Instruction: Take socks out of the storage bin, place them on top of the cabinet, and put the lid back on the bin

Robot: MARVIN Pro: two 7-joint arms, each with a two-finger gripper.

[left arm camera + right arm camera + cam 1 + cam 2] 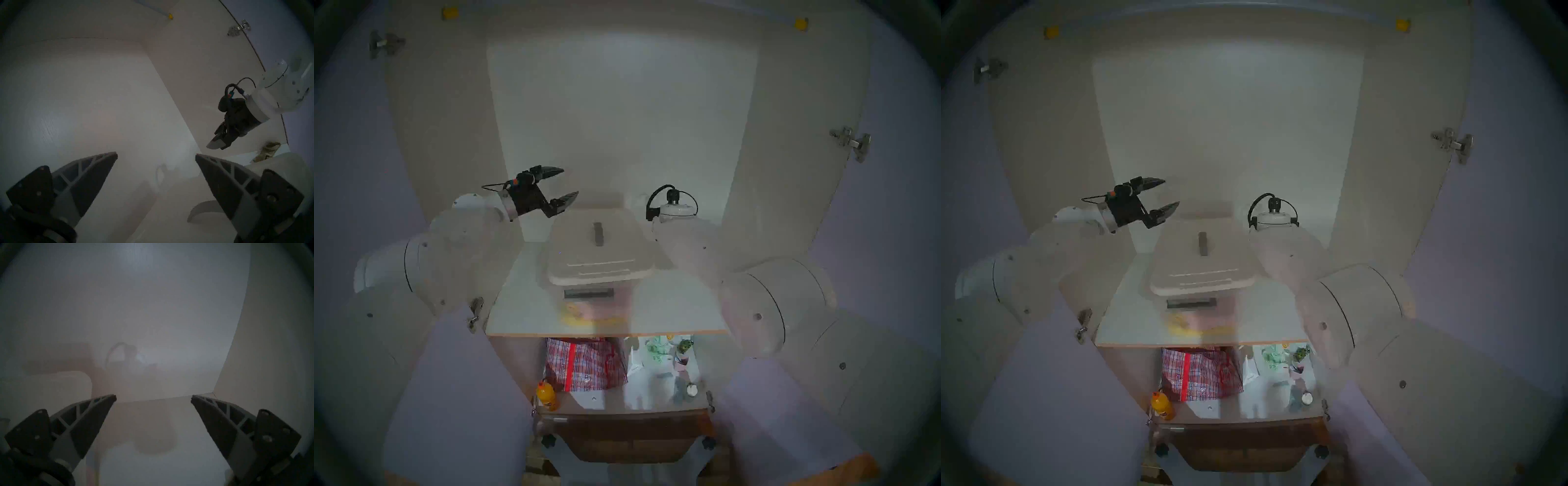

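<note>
Socks: one khaki bundle on the white shelf board of the cabinet, below and just beyond the right gripper as the left wrist view shows it; the head views hide it behind the right arm. From left to right: the left gripper hangs above the shelf, left of the lid, jaws spread wide and empty, with open air all round its fingertips. One lid sits on one storage bin, mid-shelf, its front wall back from the pale wood edge. The right gripper, right of the lid, also stands wide apart and empty, with bare shelf ahead and the cabinet's right wall near. Two lilac doors stand swung out; five hinges show.
</note>
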